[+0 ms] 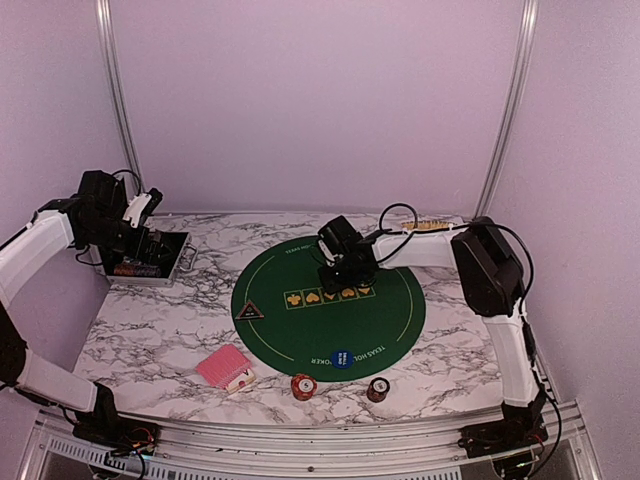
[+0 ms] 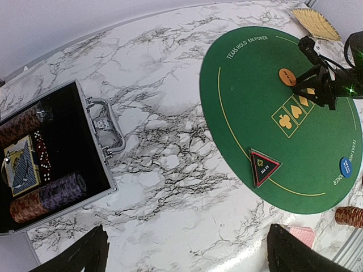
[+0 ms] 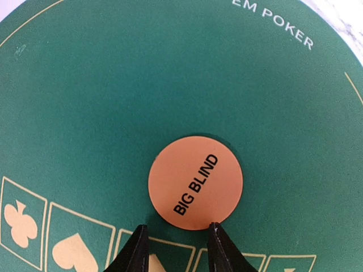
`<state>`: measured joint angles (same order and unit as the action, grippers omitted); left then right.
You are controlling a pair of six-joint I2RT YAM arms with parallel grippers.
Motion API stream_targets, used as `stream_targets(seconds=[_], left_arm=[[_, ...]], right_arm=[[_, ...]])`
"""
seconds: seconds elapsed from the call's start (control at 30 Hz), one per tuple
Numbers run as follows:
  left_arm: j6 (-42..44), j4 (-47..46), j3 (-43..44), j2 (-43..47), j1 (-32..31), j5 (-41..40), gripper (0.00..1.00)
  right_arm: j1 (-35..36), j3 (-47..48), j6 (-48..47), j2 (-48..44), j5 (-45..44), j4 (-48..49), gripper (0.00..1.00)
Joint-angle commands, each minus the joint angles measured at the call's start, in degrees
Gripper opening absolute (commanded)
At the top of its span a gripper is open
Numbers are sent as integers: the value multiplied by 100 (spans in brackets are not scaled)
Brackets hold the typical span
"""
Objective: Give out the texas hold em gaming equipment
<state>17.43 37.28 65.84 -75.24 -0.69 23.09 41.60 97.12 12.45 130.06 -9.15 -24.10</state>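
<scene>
Overhead, the right gripper (image 1: 347,278) hides the orange button (image 3: 195,182) beneath it; in the left wrist view, one finger (image 2: 300,258) of the left gripper (image 2: 187,228) half covers the red-backed playing cards (image 2: 302,233).

white marble table (image 1: 150,330) with dark veins, round green mat (image 1: 390,325) lying middle-right on it - yellow suit boxes printed across. open metal case (image 2: 95,133) far left, woven straw tray (image 2: 315,22) far right - just off the mat.
</scene>
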Motion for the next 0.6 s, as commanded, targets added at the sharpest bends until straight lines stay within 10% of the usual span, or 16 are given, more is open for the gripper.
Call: stream_targets(seconds=[0.0, 0.57], left_arm=[[33, 122, 147, 7, 30, 74, 99], [41, 123, 139, -8, 26, -11, 99]], right_arm=[[-83, 445, 166, 320, -130, -5, 33], [-256, 1969, 199, 1167, -78, -336, 30]])
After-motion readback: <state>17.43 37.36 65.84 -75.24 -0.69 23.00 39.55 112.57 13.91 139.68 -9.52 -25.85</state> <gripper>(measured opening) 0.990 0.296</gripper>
